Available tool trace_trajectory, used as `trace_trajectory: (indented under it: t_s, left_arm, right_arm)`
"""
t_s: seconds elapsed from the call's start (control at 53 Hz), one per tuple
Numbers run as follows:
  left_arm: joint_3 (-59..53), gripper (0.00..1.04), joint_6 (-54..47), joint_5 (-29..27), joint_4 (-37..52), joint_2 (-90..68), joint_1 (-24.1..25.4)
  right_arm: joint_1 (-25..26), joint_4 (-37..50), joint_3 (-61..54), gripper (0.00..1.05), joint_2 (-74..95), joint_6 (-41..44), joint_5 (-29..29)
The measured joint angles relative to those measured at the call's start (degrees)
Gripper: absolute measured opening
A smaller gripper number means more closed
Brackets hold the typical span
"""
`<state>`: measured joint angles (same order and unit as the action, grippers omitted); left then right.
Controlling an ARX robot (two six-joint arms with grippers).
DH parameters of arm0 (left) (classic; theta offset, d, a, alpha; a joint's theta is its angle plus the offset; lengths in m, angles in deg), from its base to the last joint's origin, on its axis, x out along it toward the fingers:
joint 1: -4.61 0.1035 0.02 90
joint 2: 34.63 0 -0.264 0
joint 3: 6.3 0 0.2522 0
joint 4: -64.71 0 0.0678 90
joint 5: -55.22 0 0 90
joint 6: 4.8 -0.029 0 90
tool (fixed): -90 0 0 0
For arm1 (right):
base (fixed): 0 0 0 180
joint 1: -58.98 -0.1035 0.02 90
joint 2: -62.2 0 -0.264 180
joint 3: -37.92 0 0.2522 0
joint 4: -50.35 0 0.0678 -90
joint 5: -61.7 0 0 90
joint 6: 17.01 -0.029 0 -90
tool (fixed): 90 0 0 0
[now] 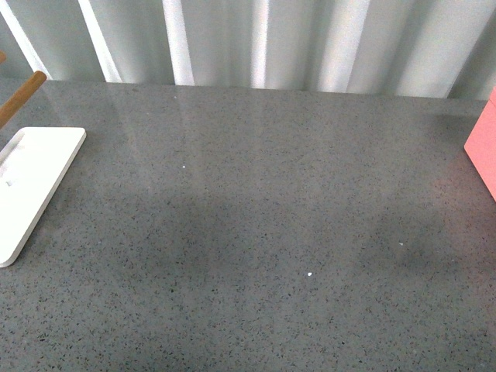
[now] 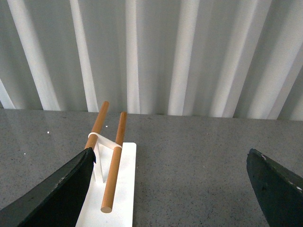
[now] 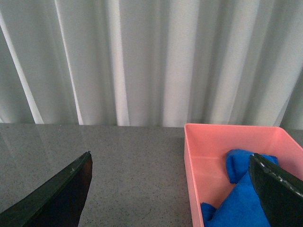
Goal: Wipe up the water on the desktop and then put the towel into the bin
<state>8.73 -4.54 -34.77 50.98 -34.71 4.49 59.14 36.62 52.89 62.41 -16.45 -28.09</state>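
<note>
The grey speckled desktop (image 1: 256, 209) fills the front view; neither arm shows there. The bright blue towel (image 3: 236, 198) lies crumpled inside the pink bin (image 3: 199, 142) in the right wrist view. A corner of that bin (image 1: 484, 147) shows at the right edge of the front view. My right gripper (image 3: 175, 194) is open and empty above the desktop beside the bin, one finger (image 3: 279, 194) over the towel. My left gripper (image 2: 170, 189) is open and empty above the desktop (image 2: 189, 156).
A white tray (image 1: 35, 182) lies at the left, with a white stand carrying two wooden rods (image 2: 113, 161) on it. Two rod tips show in the front view. A pale curtain (image 1: 256, 39) hangs behind the desktop's far edge.
</note>
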Motion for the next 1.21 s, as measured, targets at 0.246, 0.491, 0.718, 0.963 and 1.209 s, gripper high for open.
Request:
trace_trajectory:
  t_s: [0.246,0.491,0.718,0.963,1.209]
  left_arm:
    - [0.0,0.98,0.0,0.0,0.0,0.0,0.0]
    - [0.0,0.98,0.0,0.0,0.0,0.0,0.0]
    - [0.0,0.98,0.0,0.0,0.0,0.0,0.0]
    - [0.0,0.98,0.0,0.0,0.0,0.0,0.0]
    - [0.0,0.98,0.0,0.0,0.0,0.0,0.0]
  right_arm:
    - [0.0,0.0,0.0,0.98,0.0,0.0,0.0]
    - [0.0,0.0,0.0,0.98,0.0,0.0,0.0]
    - [0.0,0.0,0.0,0.98,0.0,0.0,0.0]
    - [0.0,0.0,0.0,0.98,0.0,0.0,0.0]
    - [0.0,0.0,0.0,0.98,0.0,0.0,0.0]
